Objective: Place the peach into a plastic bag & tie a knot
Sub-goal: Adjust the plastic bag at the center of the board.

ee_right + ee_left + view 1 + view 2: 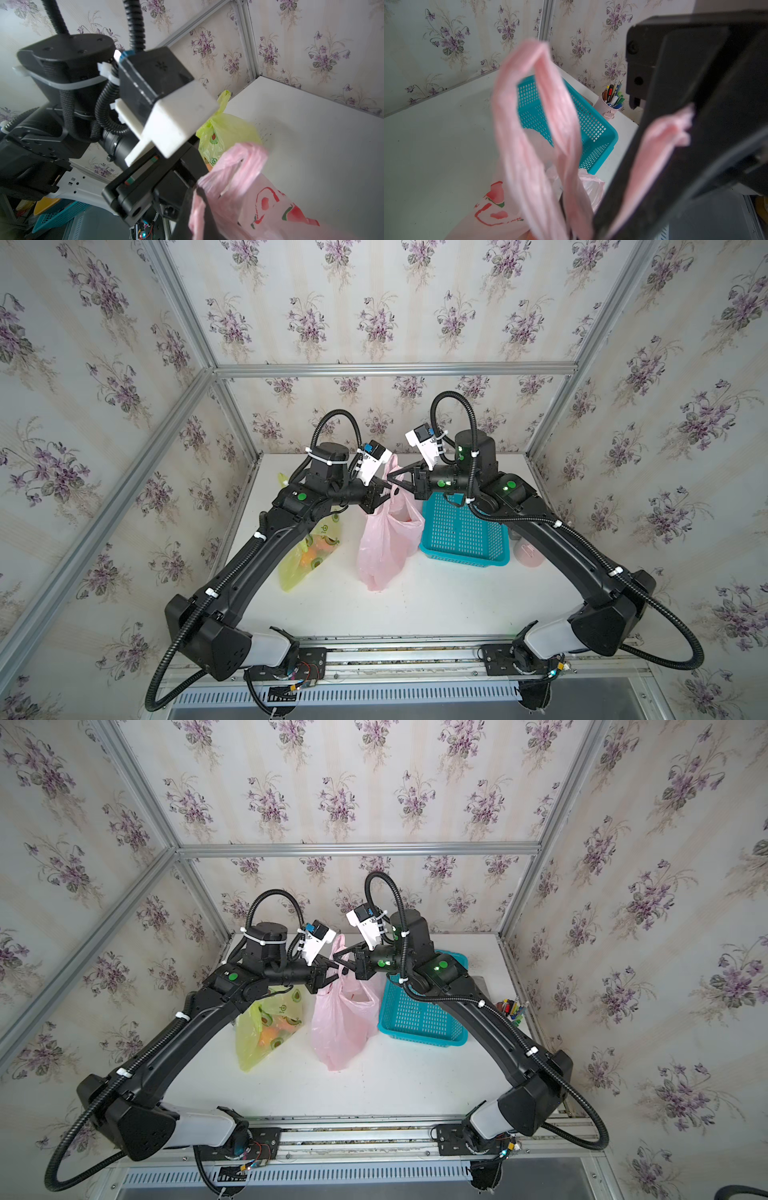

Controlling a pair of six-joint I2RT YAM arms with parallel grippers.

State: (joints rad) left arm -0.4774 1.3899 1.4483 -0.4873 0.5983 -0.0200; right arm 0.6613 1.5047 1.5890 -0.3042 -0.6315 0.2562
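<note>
A pink plastic bag (384,547) with a red print hangs upright in the middle of the table, shown in both top views. A reddish-orange patch (409,519) shows through its film, most likely the peach. My left gripper (386,490) is shut low on one handle, whose loop (537,116) stands up in front of the left wrist camera. My right gripper (195,192) meets it tip to tip and is shut on the other handle (662,143), with bunched pink film between its fingers.
A teal perforated basket (461,531) stands right of the bag, under the right arm. A yellow-green bag (309,558) holding fruit lies to the left under the left arm. A pink pen cup (609,105) stands at the right edge of the table, about midway between front and back. Wallpapered panels enclose the table.
</note>
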